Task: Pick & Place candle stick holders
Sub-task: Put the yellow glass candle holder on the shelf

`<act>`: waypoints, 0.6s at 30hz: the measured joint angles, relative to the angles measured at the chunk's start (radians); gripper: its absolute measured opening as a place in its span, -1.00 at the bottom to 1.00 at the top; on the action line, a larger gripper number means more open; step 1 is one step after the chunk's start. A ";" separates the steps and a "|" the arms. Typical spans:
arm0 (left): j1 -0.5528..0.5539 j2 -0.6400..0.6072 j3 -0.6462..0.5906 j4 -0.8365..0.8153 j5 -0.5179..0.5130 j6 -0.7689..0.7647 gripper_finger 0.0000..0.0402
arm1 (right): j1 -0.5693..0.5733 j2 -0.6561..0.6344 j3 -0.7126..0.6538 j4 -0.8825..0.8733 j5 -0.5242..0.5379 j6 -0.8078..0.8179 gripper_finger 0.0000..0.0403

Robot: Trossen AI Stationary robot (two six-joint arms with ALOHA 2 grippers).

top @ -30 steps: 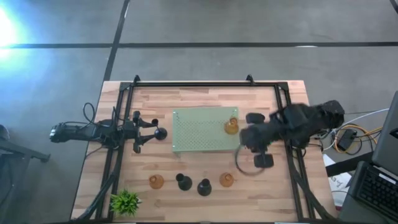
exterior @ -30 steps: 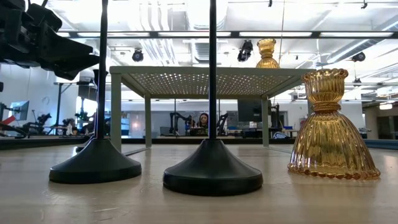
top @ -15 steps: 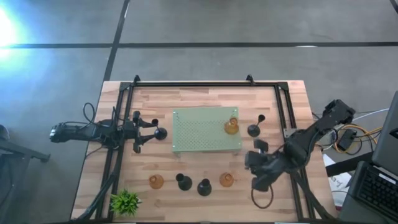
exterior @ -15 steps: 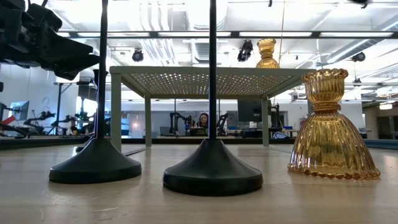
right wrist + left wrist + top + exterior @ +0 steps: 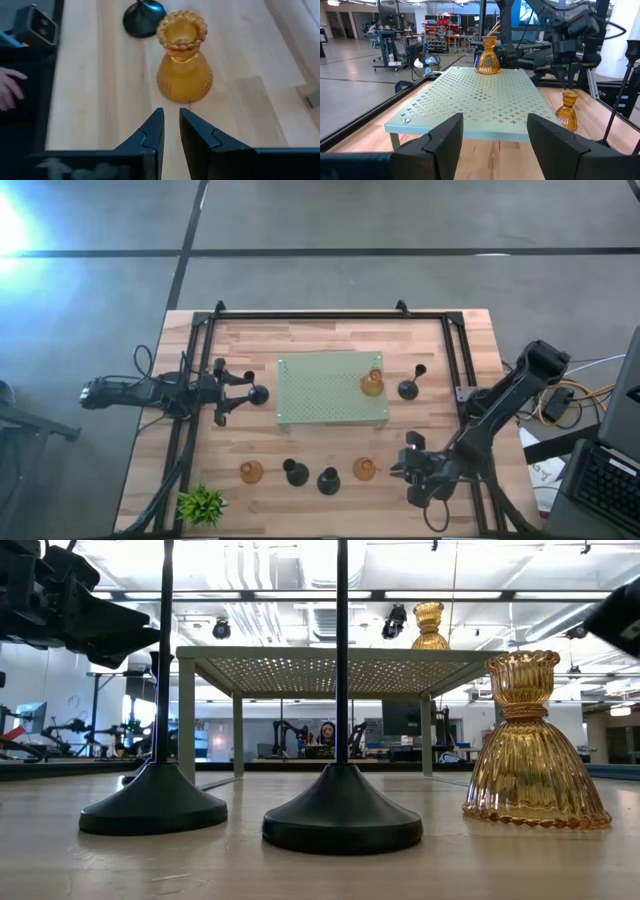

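Three amber holders: one stands on the pale green perforated board (image 5: pixel 330 390) at its right edge (image 5: pixel 372 383), and two stand near the table's front, left (image 5: pixel 250 470) and right (image 5: pixel 365 468). Black holders stand between those two (image 5: pixel 293 472) (image 5: pixel 328 480), right of the board (image 5: pixel 407 388), and just beyond my left gripper's fingers (image 5: pixel 258 393). My right gripper (image 5: pixel 400 471) (image 5: pixel 171 112) is shut and empty, just right of the front-right amber holder (image 5: pixel 184 60), apart from it. My left gripper (image 5: pixel 246 392) (image 5: pixel 495 125) is open and empty, left of the board.
A small green plant (image 5: pixel 201 504) stands at the front left corner. A black frame rail (image 5: pixel 465 380) runs along the table's sides and back. In the right wrist view a person's hand (image 5: pixel 9 89) shows off the table's near edge.
My right gripper has swung from beside the board's right edge toward the table's near edge and come down beside the front-right amber holder. This has uncovered the black holder right of the board. No holder has moved.
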 joint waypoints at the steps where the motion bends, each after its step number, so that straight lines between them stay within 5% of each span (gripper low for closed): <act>1: 0.000 0.000 0.000 0.000 0.000 0.000 0.12 | 0.000 0.010 -0.009 0.022 0.003 -0.016 -0.69; 18: 0.000 0.000 0.000 0.000 0.000 0.000 0.12 | -0.036 0.131 -0.038 0.113 0.141 -0.049 0.07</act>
